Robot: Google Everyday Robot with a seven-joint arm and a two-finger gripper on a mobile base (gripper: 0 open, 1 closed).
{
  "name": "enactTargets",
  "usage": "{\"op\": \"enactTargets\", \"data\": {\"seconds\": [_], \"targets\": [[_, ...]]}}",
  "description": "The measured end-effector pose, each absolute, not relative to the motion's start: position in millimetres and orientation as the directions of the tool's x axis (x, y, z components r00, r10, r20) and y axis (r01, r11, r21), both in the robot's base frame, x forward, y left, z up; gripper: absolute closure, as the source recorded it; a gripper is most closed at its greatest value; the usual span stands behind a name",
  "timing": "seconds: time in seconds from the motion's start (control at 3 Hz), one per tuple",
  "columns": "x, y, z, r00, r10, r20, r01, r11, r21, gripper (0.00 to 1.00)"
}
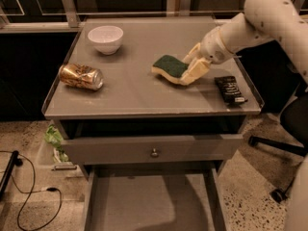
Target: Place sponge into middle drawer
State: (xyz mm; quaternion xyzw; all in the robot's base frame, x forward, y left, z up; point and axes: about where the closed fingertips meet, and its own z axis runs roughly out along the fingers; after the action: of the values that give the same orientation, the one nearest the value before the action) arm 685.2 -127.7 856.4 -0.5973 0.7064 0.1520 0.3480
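Observation:
The sponge (168,67), dark green over pale yellow, is at the middle right of the grey tabletop (134,95). Its right end sits between the cream fingers (196,71) of my gripper (192,64), which is shut on it just above the surface. My white arm reaches in from the upper right. The middle drawer (149,201) is pulled open below, at the bottom of the view, with a plain grey floor and nothing in it.
A white bowl (106,37) stands at the back left and a crushed golden can (81,76) lies at the left. A black snack bar wrapper (230,89) lies at the right edge. The knobbed drawer (154,150) sticks out slightly. A chair base (274,148) and floor cables (29,196) flank the cabinet.

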Motion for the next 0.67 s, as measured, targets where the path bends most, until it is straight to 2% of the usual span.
{"op": "enactTargets", "data": {"seconds": [0.33, 0.67], "targets": [[681.1, -132.8, 852.9, -0.054, -0.740, -0.671, -0.950, 0.246, -0.194, 0.82], [681.2, -132.7, 852.9, -0.054, -0.740, -0.671, -0.950, 0.246, -0.194, 0.58]]}}
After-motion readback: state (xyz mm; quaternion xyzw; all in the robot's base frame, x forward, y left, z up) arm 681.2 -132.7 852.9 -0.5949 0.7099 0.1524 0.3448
